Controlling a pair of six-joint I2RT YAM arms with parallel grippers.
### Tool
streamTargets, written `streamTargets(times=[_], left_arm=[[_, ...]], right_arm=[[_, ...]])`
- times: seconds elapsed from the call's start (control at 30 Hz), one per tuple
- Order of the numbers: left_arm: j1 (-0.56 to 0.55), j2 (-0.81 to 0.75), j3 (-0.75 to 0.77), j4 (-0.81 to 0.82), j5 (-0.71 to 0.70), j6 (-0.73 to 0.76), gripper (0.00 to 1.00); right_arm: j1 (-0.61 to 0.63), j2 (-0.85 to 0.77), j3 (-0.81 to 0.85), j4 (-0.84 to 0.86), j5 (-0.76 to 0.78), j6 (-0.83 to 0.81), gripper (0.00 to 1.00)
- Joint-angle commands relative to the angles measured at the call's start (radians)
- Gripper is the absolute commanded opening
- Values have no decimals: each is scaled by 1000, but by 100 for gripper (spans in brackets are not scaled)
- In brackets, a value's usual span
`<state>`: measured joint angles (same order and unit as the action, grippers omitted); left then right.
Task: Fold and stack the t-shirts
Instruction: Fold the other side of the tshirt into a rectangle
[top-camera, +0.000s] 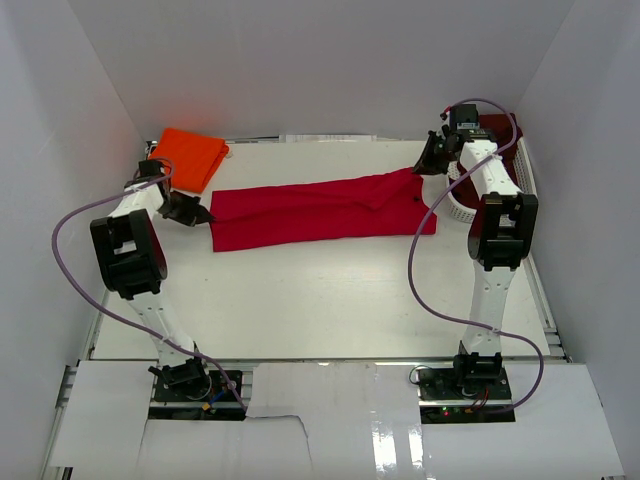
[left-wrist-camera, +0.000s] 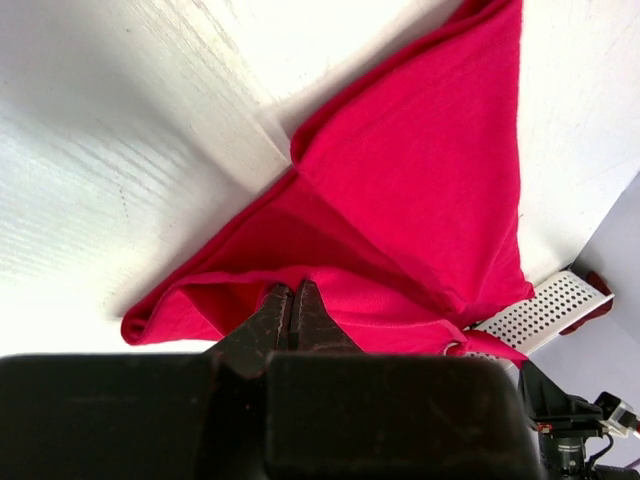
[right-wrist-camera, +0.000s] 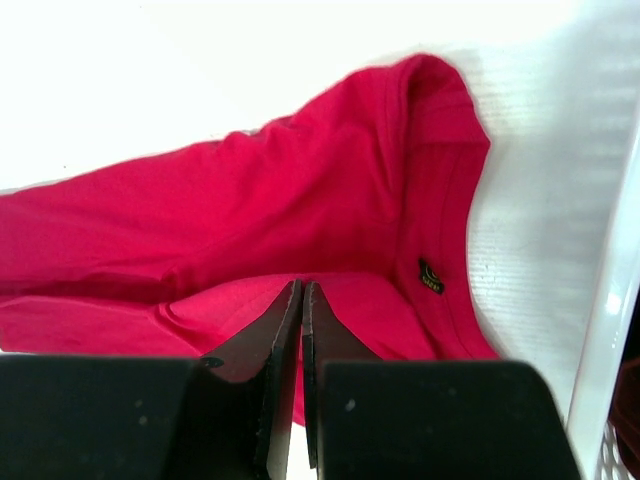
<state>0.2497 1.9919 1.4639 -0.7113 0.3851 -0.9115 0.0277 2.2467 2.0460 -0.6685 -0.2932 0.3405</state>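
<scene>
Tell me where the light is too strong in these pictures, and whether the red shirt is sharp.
Top external view: even light, soft shadows, glare on the glossy sheets at the near edge. Left wrist view: the table is washed out, the red t-shirt sharp. Right wrist view: table also overexposed, shirt seams crisp.

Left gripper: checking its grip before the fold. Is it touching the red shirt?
Touching. In the left wrist view the left gripper is shut on the red shirt, whose folds rise to its tips.
</scene>
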Motion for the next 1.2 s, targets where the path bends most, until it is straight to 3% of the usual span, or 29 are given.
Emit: streamTargets(times=[0.0,0.17,0.37,0.53,0.67,0.77,1.17], left_arm=[[8,7,36,3,-5,13,0],[8,30,44,6,0,17,0],[10,54,36,25,17,7,14],[10,65,36,38,23,-3,17],[10,62,42,45,17,-7,43],[13,51,50,47,6,-12,49],[14,2,68,111,21,-55,50]], right_arm=[[-8,2,-3,73,-23,9,8],[-6,16,-4,95,-32,11,10],[-8,28,-20,135,-43,15,12],[-6,47,-27,168,-66,25,13],[-6,50,-40,197,-72,34,29],[-6,33,-64,234,-67,38,33],[-2,-53,-151,311,-61,29,36]])
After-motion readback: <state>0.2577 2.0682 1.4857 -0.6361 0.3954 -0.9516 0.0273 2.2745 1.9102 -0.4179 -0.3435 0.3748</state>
